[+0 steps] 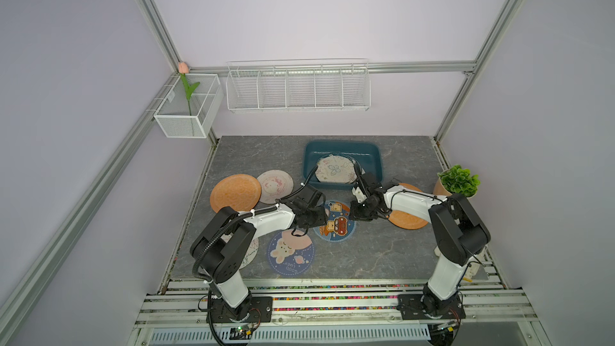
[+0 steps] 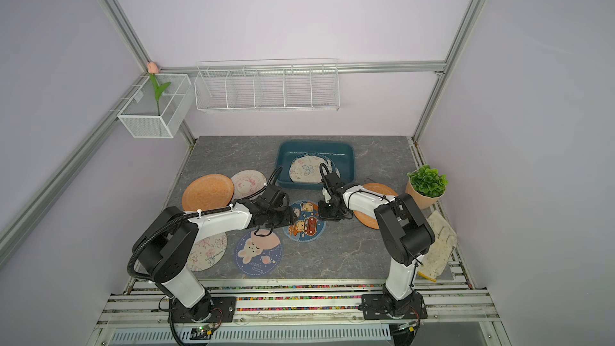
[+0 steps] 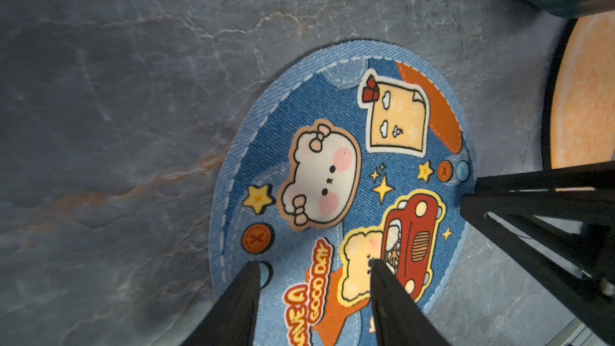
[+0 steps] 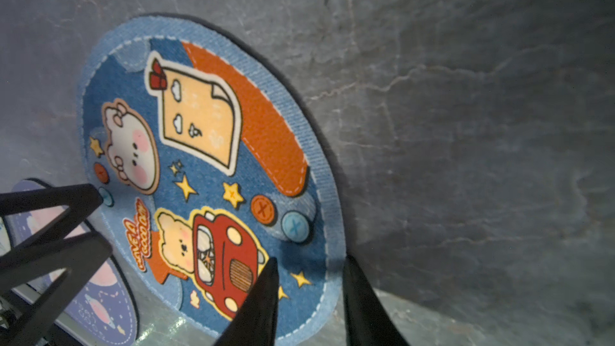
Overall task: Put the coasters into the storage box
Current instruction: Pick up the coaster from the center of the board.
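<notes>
Right now both of my grippers meet at the denim coaster (image 1: 336, 224), the blue one printed with a bear, a red car and stars. It lies near the middle of the grey marbled table (image 1: 382, 251). I take that coaster as the dial, with twelve toward the back wall.

My left gripper (image 3: 314, 263) comes in at its nine o'clock edge. The two fingers stand well apart, both tips over the printed face, clasping nothing. Whether they press on the fabric I cannot tell.

My right gripper (image 4: 309, 259) sits at the three o'clock edge, its jaws parted by a narrower gap. One tip is over the print beside the car and the other is outside the rim over bare table, so the rim runs between them. That edge looks slightly raised, with shadow under it, but no firm pinch shows.

The storage box (image 1: 339, 144) stands close by at twelve o'clock. Inside lies the butterfly coaster (image 1: 334, 169), with another rim showing beneath it.

- **Three o'clock:** the right orange coaster (image 1: 407, 223) lies just beside, partly under my right arm.
- **Ten o'clock:** the pink-print coaster (image 1: 276, 186) lies here, its edge meeting the left orange coaster (image 1: 234, 193) farther out.
- **Eight o'clock:** the navy bunny coaster (image 1: 291, 254) lies just beside.
- **Between eight and nine:** the flower coaster (image 2: 209, 251) lies farther out, largely hidden under my left arm.
</notes>
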